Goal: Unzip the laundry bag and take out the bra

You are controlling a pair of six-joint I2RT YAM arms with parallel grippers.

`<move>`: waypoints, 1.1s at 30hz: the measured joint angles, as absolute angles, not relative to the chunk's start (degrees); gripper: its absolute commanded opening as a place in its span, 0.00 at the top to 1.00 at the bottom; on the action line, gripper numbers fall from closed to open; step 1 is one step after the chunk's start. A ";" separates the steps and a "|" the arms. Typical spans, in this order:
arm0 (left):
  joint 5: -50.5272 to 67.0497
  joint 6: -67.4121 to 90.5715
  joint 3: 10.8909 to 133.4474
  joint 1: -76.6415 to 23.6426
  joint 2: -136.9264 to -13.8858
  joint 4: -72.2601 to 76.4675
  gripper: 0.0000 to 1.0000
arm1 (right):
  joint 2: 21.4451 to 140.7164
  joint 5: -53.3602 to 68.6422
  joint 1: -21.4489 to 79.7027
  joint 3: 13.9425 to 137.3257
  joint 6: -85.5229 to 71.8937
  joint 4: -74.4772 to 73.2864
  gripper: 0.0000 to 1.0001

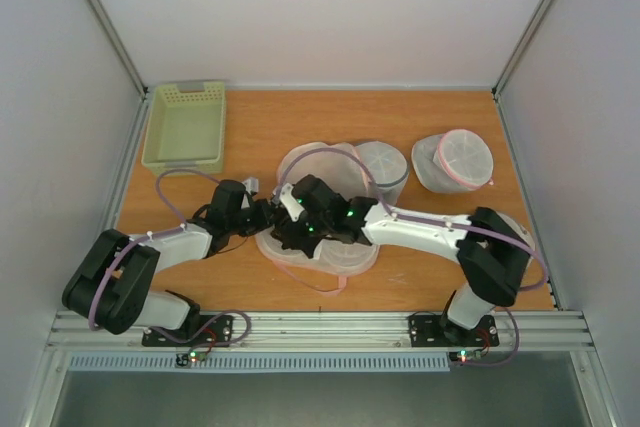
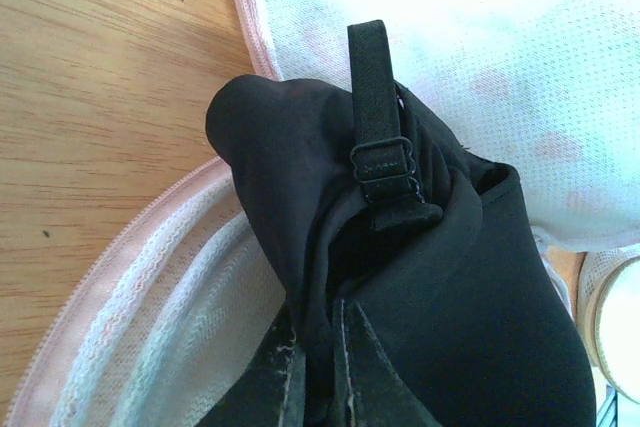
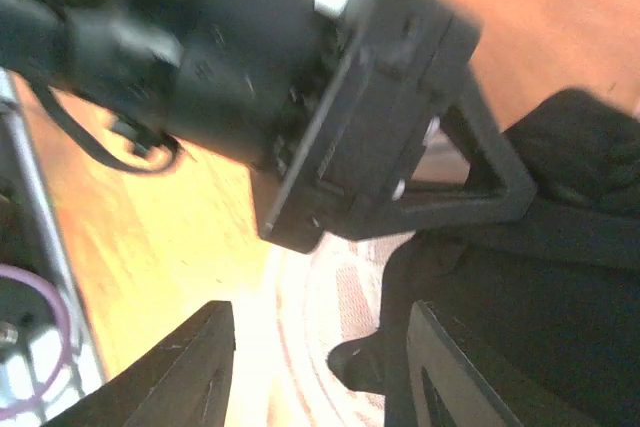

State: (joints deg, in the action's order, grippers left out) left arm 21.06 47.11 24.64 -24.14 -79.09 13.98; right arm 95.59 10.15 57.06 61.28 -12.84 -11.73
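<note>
The laundry bag (image 1: 330,169) lies open in the middle of the table, its pale mesh inside showing in the left wrist view (image 2: 480,47) with pink trim (image 2: 130,257). The black bra (image 2: 470,297) rests partly on the open bag, with a strap and adjuster (image 2: 375,162) on top. My left gripper (image 2: 318,315) is shut on a fold of the bra at the bag's left edge. My right gripper (image 3: 318,315) is open and empty, hovering over the bag's rim (image 3: 340,287) right beside the left gripper, with the bra (image 3: 520,327) by its right finger.
A green basket (image 1: 185,127) stands at the back left. Two round white mesh cylinder bags (image 1: 385,172) (image 1: 455,160) sit behind and to the right of the pouch. The bag's pink strap (image 1: 320,282) trails toward the table's near edge.
</note>
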 measured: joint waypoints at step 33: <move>13.45 22.70 45.28 -22.76 -66.81 -6.85 0.99 | 75.77 8.78 39.09 56.49 -13.17 -21.12 0.34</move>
State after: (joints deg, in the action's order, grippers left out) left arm 13.45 22.70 45.28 -22.76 -66.81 -6.85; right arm 75.77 8.78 39.09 56.49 -13.17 -21.12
